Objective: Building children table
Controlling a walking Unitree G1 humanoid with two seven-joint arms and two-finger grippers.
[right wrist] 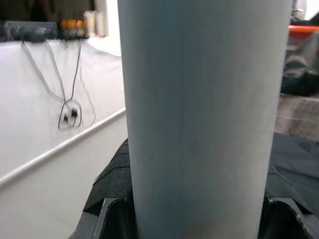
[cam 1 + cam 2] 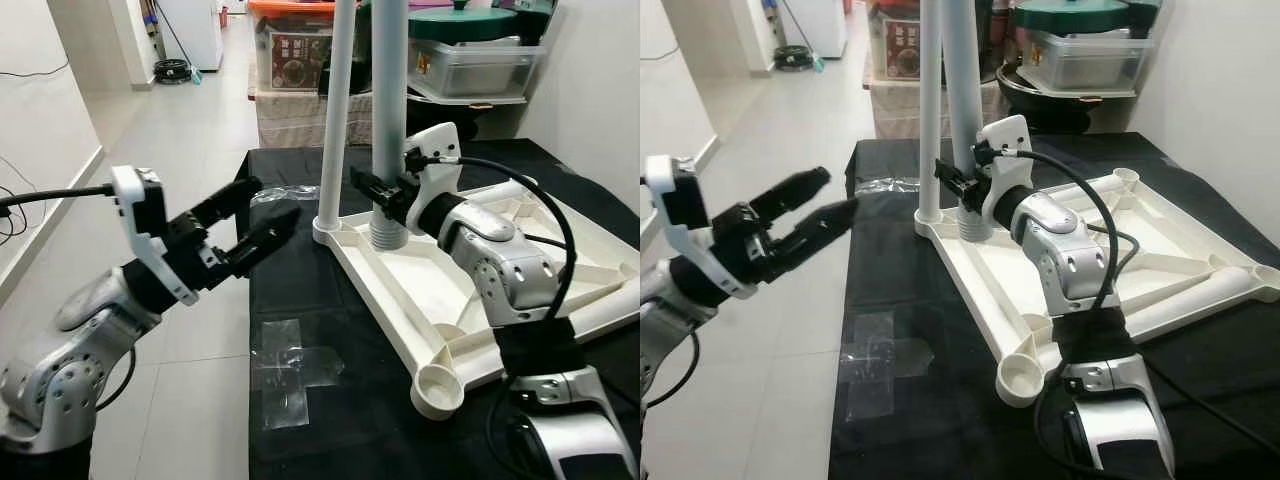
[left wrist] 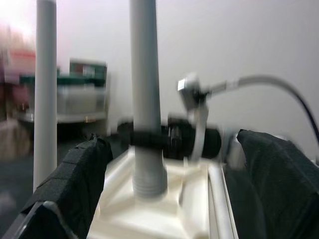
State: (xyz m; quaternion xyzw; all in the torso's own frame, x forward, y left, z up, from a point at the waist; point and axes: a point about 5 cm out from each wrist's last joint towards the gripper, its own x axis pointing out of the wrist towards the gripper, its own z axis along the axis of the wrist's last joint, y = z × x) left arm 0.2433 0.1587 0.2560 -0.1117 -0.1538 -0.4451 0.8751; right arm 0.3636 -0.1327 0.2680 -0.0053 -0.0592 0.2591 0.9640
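Note:
The white children's table top (image 2: 400, 280) lies upside down on a black-covered table. A white leg (image 2: 336, 110) stands in its far corner socket. Beside it a grey leg (image 2: 388, 100) is held upright above the table top, threaded end down, with my right gripper (image 2: 385, 195) shut around it just above the thread. The right wrist view has this grey leg (image 1: 199, 114) close up between the fingers (image 1: 112, 184). My left gripper (image 2: 275, 200) hovers open to the left of the legs, off the table's left edge, pointing at them. A third leg (image 2: 610, 310) lies across the table top at the right.
An empty corner socket (image 2: 437, 390) faces me at the near end. Clear tape patches (image 2: 285, 365) and a plastic wrapper (image 2: 280, 195) lie on the black cloth. Storage boxes (image 2: 290, 50) stand behind the table; tiled floor (image 2: 180, 130) lies to the left.

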